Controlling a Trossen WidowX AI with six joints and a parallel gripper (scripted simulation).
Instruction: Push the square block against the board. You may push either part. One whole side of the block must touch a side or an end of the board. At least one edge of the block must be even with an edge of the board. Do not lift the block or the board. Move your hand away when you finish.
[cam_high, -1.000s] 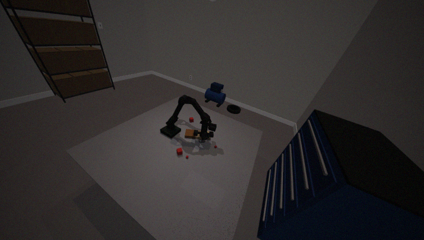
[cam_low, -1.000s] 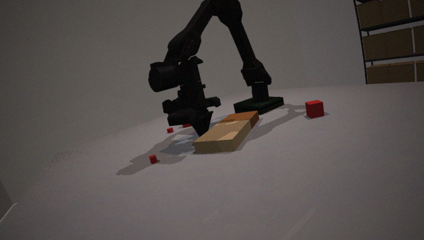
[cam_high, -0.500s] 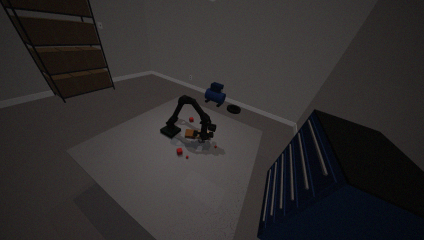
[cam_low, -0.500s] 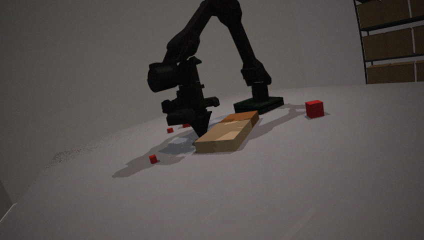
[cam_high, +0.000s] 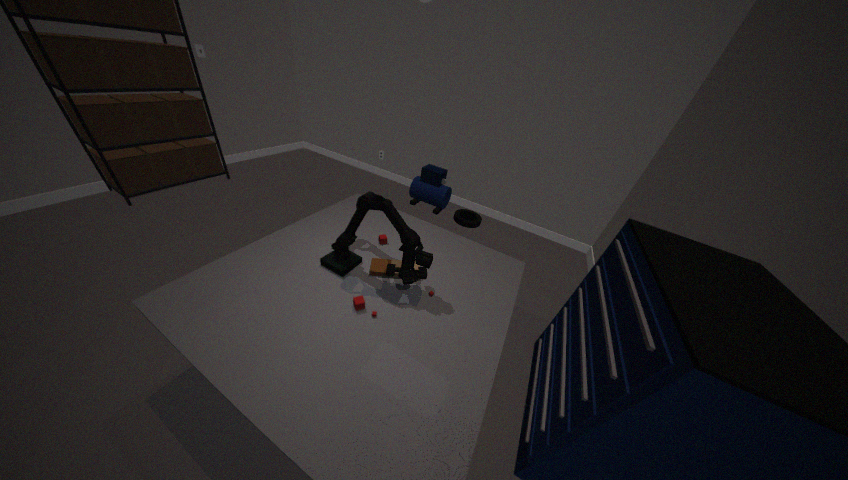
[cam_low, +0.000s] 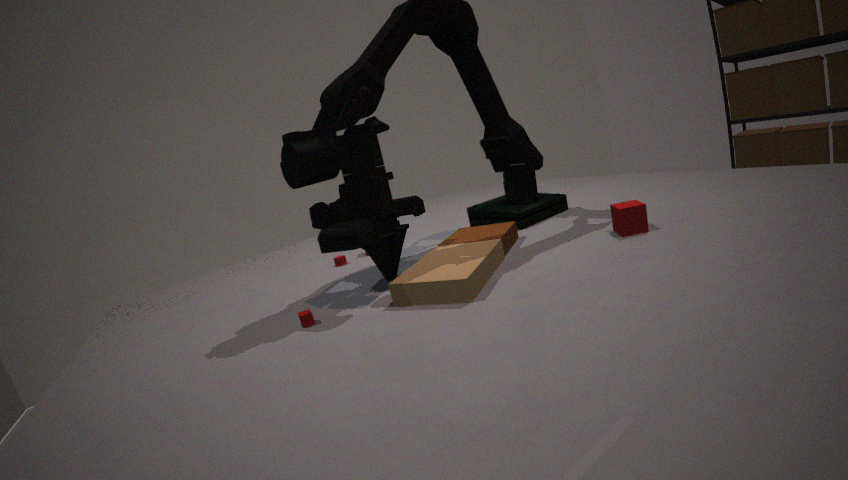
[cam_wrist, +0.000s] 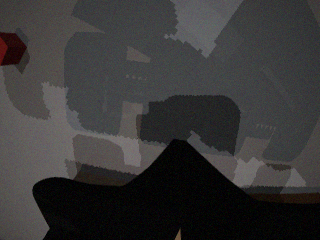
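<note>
My arm's dark green base stands on a pale grey mat. On it, an orange block lies flat beside a tan board, with small and larger red cubes scattered around them and shadows cast across the surface.
</note>
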